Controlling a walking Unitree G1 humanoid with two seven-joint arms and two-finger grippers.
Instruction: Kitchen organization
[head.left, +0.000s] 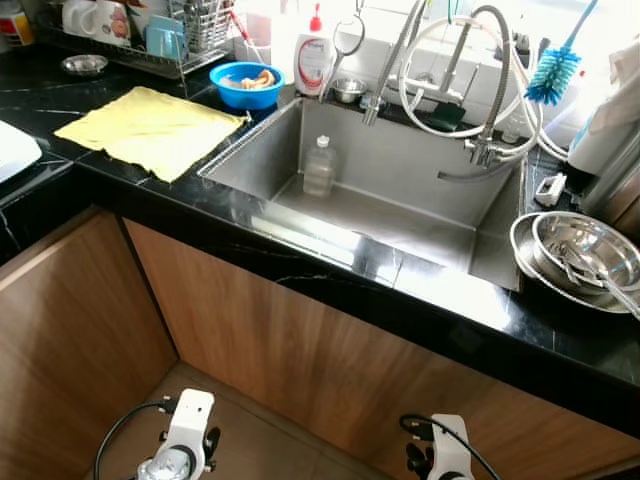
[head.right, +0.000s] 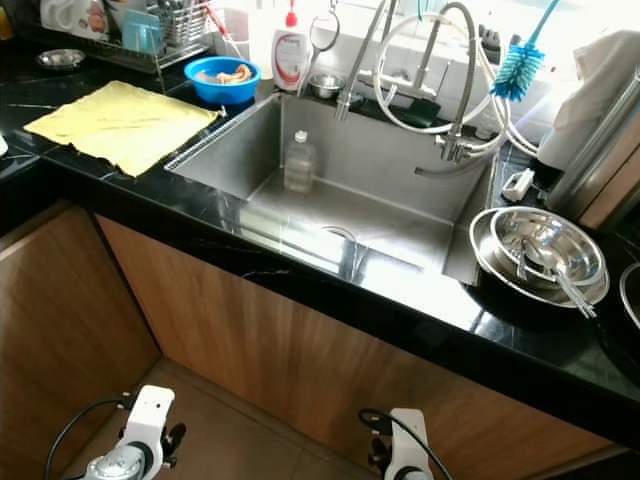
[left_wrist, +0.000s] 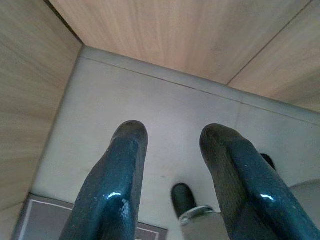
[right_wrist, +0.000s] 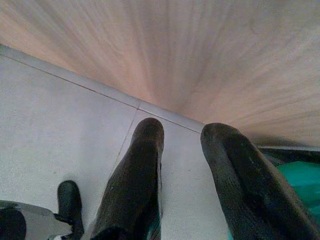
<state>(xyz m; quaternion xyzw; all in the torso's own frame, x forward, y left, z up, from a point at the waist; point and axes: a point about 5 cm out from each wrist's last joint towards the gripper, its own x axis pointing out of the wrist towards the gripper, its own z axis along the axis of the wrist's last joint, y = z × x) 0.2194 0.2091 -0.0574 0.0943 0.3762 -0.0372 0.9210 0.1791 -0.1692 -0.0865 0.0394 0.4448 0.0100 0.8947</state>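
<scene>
Both arms hang idle below counter height, in front of the wood cabinet fronts. Left gripper (left_wrist: 170, 145) points at the floor, fingers parted with a clear gap, holding nothing. Right gripper (right_wrist: 182, 137) same: parted, empty, aimed at the floor by the cabinet base.

The task names no specific item; judging from the scene, the likeliest first target is the clear plastic bottle (head.left: 319, 166) standing upright in the sink (head.left: 400, 215), near the back-left corner. Long axis is vertical, so a side grasp across the body looks right.

Key relation: the bottle is up and forward of both grippers, over the black countertop (head.left: 330, 270) edge and down into the basin. It sits left of sink centre, but about midway between the two grippers; neither arm would have to cross.

Other candidates:
- yellow cloth (head.left: 150, 128), flat on the counter left of the sink, near the left arm's side
- blue bowl (head.left: 246, 84), behind the sink's left corner
- steel bowls (head.left: 580, 260), stacked right of the sink, on the right arm's side
</scene>
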